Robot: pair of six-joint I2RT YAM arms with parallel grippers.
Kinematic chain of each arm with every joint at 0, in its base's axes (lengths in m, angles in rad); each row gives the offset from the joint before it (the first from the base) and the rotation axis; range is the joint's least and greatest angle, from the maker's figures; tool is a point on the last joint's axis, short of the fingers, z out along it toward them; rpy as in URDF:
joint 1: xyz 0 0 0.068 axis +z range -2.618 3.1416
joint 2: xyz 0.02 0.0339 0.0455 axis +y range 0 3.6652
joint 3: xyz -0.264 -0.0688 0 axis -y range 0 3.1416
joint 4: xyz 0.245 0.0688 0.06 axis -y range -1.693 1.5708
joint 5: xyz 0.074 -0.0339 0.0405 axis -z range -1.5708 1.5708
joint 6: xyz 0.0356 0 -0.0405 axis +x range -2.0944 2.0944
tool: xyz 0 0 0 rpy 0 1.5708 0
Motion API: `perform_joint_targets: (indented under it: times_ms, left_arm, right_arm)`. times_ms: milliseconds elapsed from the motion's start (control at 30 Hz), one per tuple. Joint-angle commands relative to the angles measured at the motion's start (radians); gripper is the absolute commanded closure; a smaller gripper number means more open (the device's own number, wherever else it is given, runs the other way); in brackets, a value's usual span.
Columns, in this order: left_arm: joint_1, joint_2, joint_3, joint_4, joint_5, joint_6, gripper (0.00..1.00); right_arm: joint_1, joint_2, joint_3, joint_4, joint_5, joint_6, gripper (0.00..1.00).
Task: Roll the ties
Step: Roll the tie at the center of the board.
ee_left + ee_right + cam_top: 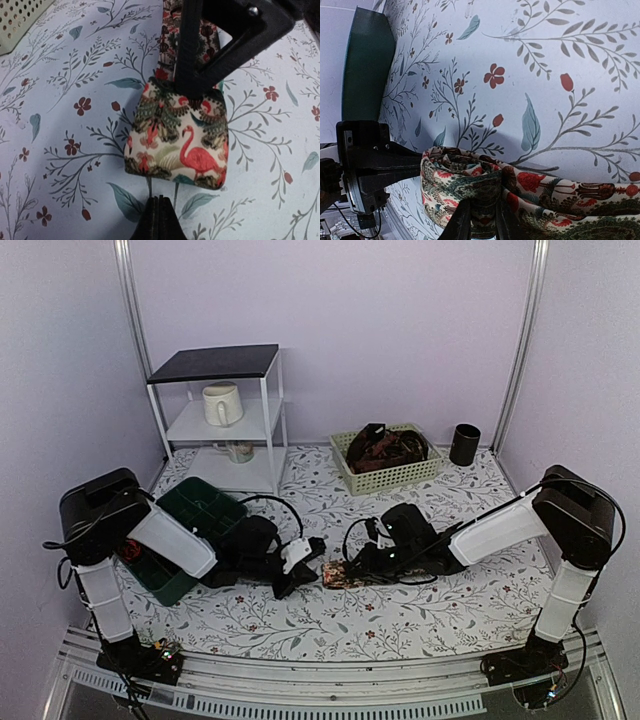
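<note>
Between the two claws, toward the near middle of the floral tablecloth (420,610), lies a flamingo-print tie (177,145), partly rolled into a fat coil. Its long axis runs left to right, and the loose length trails off under the right arm. The right claw (481,216) reaches part open over the coil's fabric from the right side. The left claw (159,222) is pinched closed on nothing, just left of the coil and not touching it. More ties (385,448) wait in the far basket (395,480). No brand or writing is readable anywhere.
</note>
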Motion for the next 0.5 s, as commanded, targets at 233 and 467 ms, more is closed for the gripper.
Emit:
perform_joint_targets:
  times_ms: [233,467]
  left_arm:
    - [-0.021,0.058,0.082,0.01,0.086,0.001,1.0]
    - [-0.033,0.029,0.111,-0.004,0.119,-0.008,1.0]
  right_arm:
    - [-0.015,0.009,-0.029,0.009,-0.005,-0.019,0.81]
    - [-0.02,0.001,-0.027,0.01,-0.007,-0.032,0.81]
